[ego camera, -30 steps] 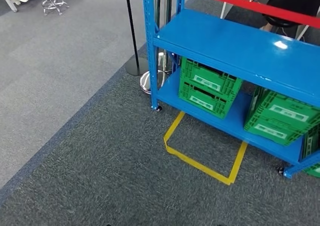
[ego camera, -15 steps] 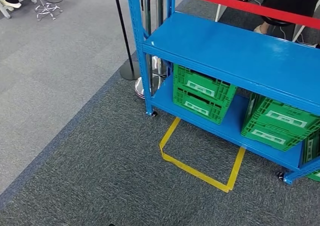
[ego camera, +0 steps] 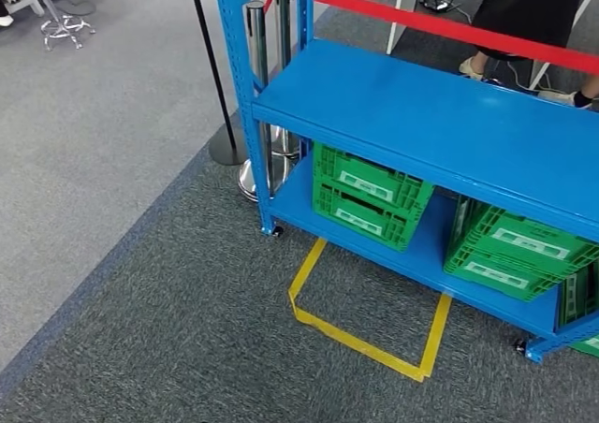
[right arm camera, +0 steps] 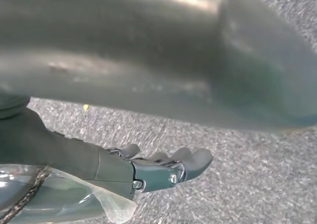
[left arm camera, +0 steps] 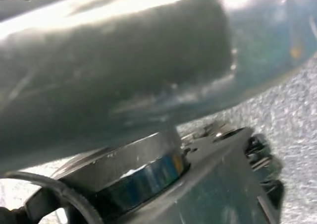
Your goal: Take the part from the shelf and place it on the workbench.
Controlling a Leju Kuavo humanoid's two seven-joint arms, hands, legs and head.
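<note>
Head view: the blue shelf [ego camera: 438, 114] stands ahead and to the right, its upper board bare as far as shown. No part is visible on it. On the lower board sit green crates [ego camera: 367, 194], one near the left post, another [ego camera: 519, 250] toward the right end; the part may lie in one of them, but I cannot tell. A yellow floor mark [ego camera: 364, 339] lies on the carpet just before the shelf's front edge. A stanchion [ego camera: 257, 95] and red belt [ego camera: 452, 30] stand behind; a person's feet [ego camera: 474, 65] show past the belt.

Left wrist view: blurred, dark body parts over carpet; left hand's state cannot be told.

Right wrist view: right hand [right arm camera: 164, 167] hangs over carpet, fingers extended and loosely together, holding nothing.

Judgement: the shelf lies forward and right, so the right hand seems nearer. Nothing blocks the way.
</note>
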